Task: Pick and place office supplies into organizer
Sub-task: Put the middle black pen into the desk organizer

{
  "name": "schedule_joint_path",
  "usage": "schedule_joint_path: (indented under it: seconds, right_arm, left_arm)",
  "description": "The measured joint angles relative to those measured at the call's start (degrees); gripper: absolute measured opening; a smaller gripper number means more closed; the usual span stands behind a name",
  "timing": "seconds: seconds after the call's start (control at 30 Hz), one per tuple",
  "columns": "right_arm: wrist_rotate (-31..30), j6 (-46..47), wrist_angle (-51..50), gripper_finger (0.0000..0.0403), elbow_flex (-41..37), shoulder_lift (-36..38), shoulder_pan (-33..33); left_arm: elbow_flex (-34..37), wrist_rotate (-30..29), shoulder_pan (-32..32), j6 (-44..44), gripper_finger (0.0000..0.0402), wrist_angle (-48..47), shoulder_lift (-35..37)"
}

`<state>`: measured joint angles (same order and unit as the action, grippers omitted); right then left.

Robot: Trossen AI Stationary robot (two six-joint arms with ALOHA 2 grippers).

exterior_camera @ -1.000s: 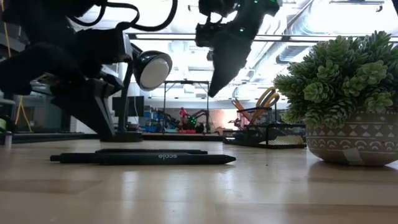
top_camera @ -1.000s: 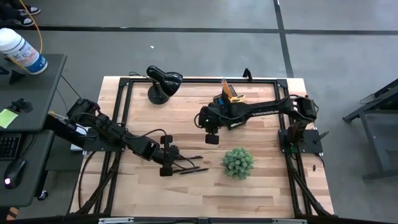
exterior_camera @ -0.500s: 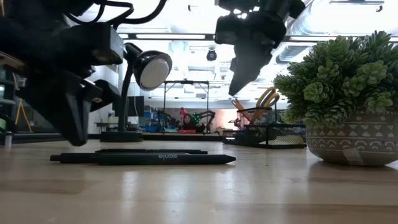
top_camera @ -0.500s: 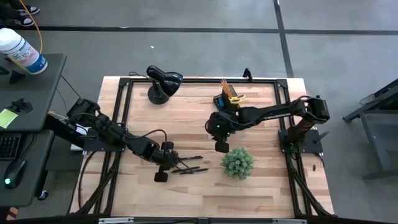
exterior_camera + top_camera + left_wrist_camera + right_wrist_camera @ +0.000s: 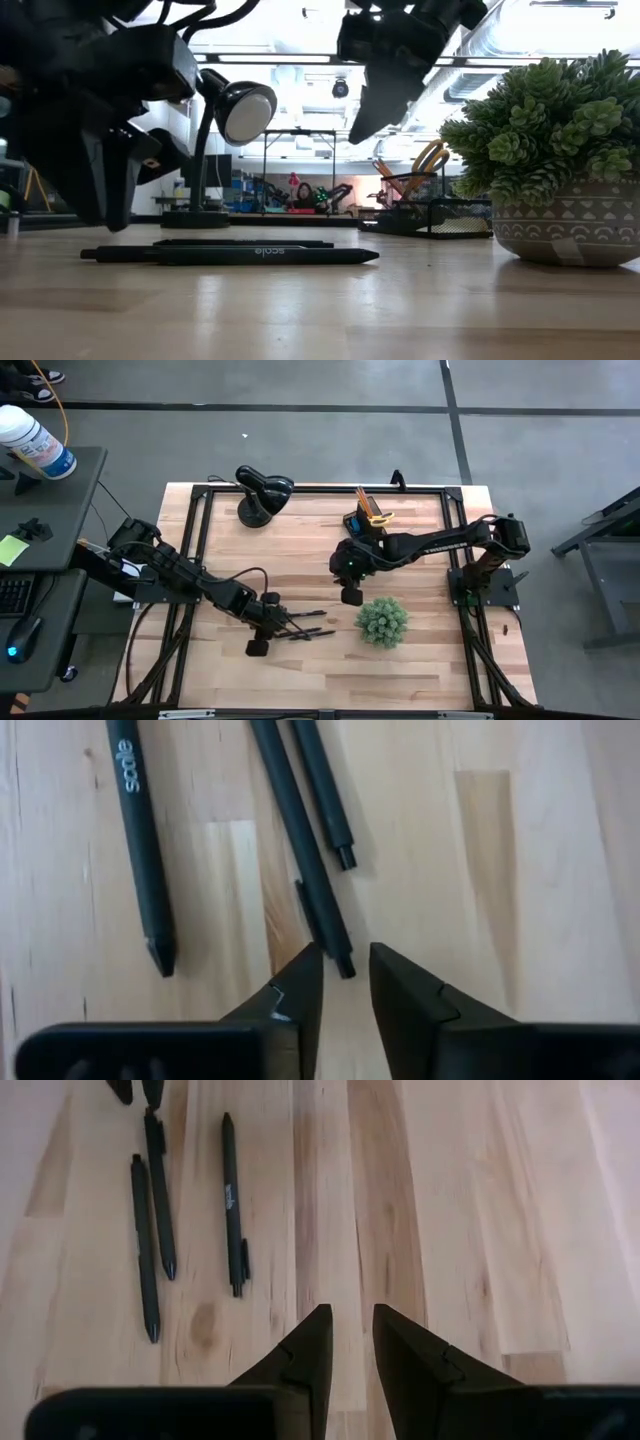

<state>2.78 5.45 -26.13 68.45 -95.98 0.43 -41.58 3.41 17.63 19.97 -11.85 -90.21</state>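
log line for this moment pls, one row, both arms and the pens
left gripper: open, empty, low over end of a pen | right gripper: open, empty, above bare table | three pens on table | organizer: holds scissors, pencils

A black domed lamp (image 5: 262, 493) stands at the far edge of a pale wooden table (image 5: 310, 680), its white-lined shade facing forward; nearer the front, a spiky green plant (image 5: 382, 621) sits in a patterned grey pot (image 5: 565, 228). A white bottle (image 5: 35, 442) rests on a side desk (image 5: 70, 510).

Black pens (image 5: 305, 850), pale wood table (image 5: 520, 870)
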Motion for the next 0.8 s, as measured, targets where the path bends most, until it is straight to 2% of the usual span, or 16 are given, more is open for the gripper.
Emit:
schedule_joint_path:
  seconds: [0.23,0.8]
  right_arm:
    - [0.0,-0.1,0.8,0.0073,0.0,0.0,0.0]
    - [-0.7,-0.3,1.2,0.0073,0.0,0.0,0.0]
  left_arm:
    - [0.0,-2.3,0.0,2.7,0.0101,1.0,-0.1]
    - [-0.1,-2.2,0.0,5.2,0.0097,2.7,-4.4]
